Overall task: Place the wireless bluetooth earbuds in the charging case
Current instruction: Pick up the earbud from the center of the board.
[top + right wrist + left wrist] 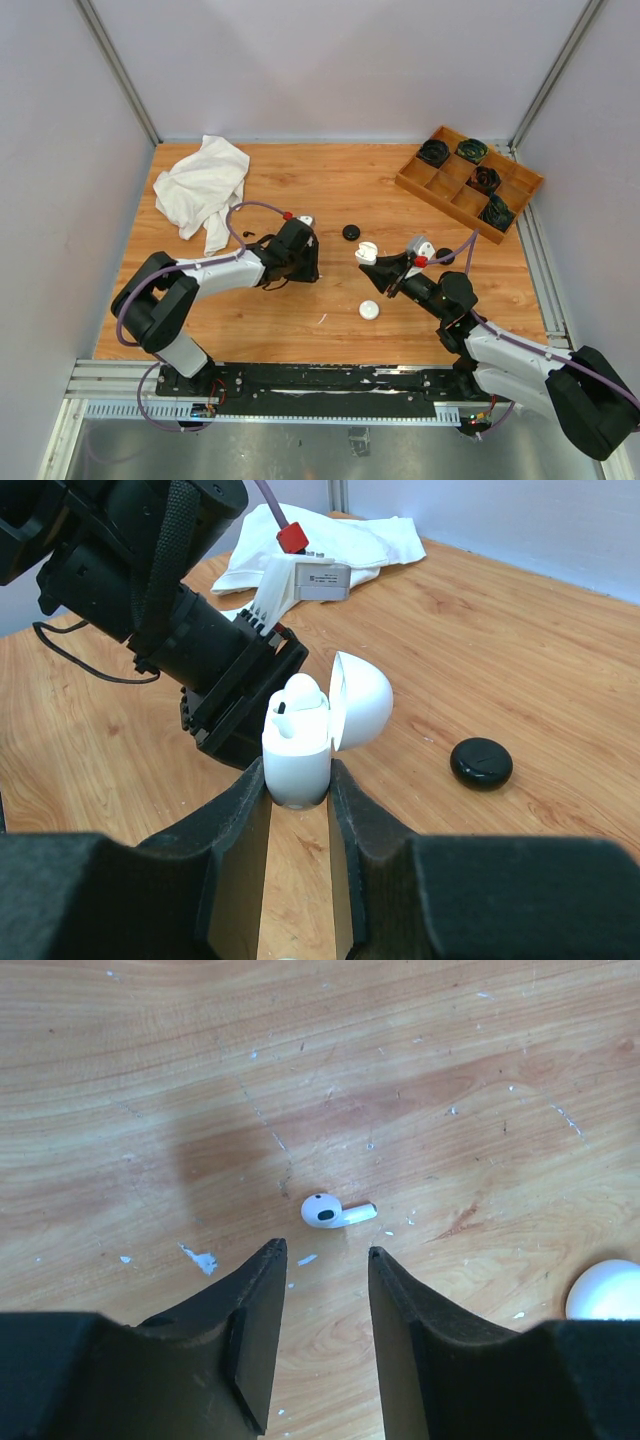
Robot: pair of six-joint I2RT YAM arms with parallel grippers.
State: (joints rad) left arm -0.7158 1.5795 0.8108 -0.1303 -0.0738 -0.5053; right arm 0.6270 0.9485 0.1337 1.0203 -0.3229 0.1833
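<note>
Lying flat on bare wood near the middle of the table (300, 180), a white earbud (335, 1211) sits just ahead of the left jaws, which stand apart and touch nothing. Its long axis runs across them, with the stem to the right in the left wrist view. A closed white case (605, 1290) lies nearby.

The right jaws are clamped on an open charging case (297, 755), upright with its lid tipped back and a second earbud (300, 695) seated inside. The left arm (200, 650) crowds close behind it. A black puck (481, 763) lies apart. A white cloth (203, 187) fills the far left corner and a wooden tray (420, 193) the far right.
</note>
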